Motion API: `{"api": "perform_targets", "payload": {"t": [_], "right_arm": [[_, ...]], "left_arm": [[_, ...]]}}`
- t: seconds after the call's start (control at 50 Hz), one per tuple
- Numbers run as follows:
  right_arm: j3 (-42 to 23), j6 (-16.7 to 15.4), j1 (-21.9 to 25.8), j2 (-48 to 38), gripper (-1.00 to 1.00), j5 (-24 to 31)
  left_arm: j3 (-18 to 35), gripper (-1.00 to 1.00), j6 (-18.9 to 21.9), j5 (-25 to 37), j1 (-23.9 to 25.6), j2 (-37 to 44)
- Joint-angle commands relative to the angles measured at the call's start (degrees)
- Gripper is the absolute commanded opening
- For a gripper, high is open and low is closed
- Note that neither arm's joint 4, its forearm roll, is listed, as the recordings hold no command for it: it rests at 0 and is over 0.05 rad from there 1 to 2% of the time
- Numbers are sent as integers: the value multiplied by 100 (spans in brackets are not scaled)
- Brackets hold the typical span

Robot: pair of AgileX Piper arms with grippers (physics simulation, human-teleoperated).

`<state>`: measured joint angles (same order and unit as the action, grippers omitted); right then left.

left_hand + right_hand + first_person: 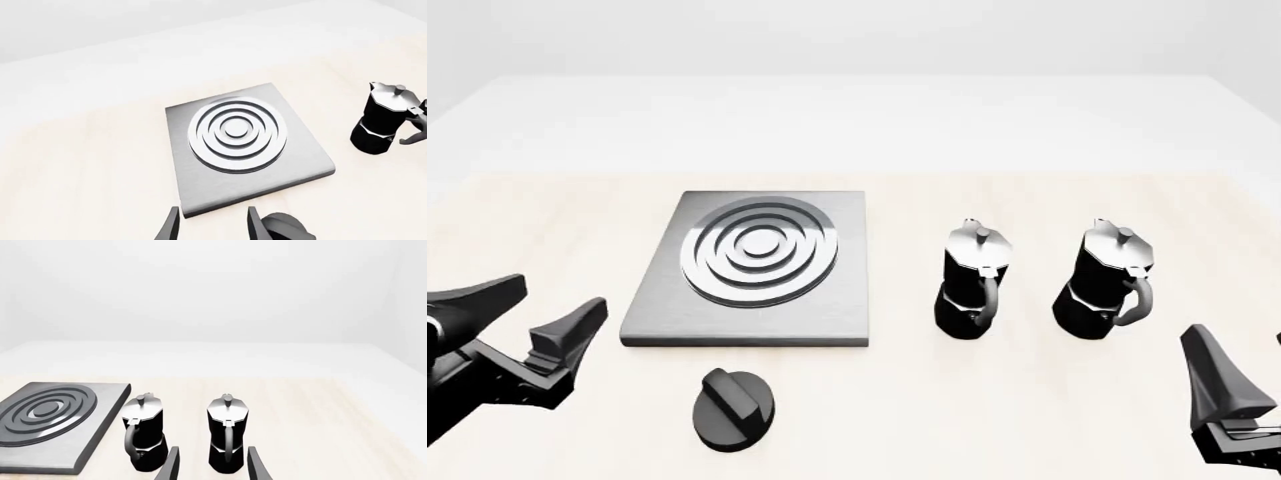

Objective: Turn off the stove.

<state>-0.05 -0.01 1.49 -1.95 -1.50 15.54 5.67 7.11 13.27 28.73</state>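
Observation:
The stove (758, 255) is a flat square grey metal slab with raised silver rings, lying left of centre on the table. Its round black knob (734, 408) with a raised ridge lies apart, on the table just in front of the slab. My left gripper (541, 315) is open and empty, low at the left, to the left of the knob. In the left wrist view the open gripper (212, 224) faces the slab's (237, 135) near edge, with the knob (283, 229) beside one finger. My right gripper (1244, 378) is open and empty at the front right.
Two black-and-silver moka pots (974, 280) (1108, 280) stand side by side right of the stove. In the right wrist view they (143, 432) (227, 432) stand just ahead of the open gripper (212, 464). One pot (383, 120) shows in the left wrist view.

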Motion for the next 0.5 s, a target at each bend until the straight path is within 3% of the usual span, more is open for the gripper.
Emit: {"api": "perform_targets", "payload": {"t": [0.02,0.14,0.2,0.5], "right_arm": [[1,-7,11,-10,100,4],[1,-13,0,-17,100,7],[2,-14,16,-13,100,17],[0,-11,14,-8,100,11]], "left_arm": [[327,100,458,378,430,750],[343,100,558,524,527,1054],[236,100,894,500,507,1298],[61,100,1025,259,517,1979]]}}
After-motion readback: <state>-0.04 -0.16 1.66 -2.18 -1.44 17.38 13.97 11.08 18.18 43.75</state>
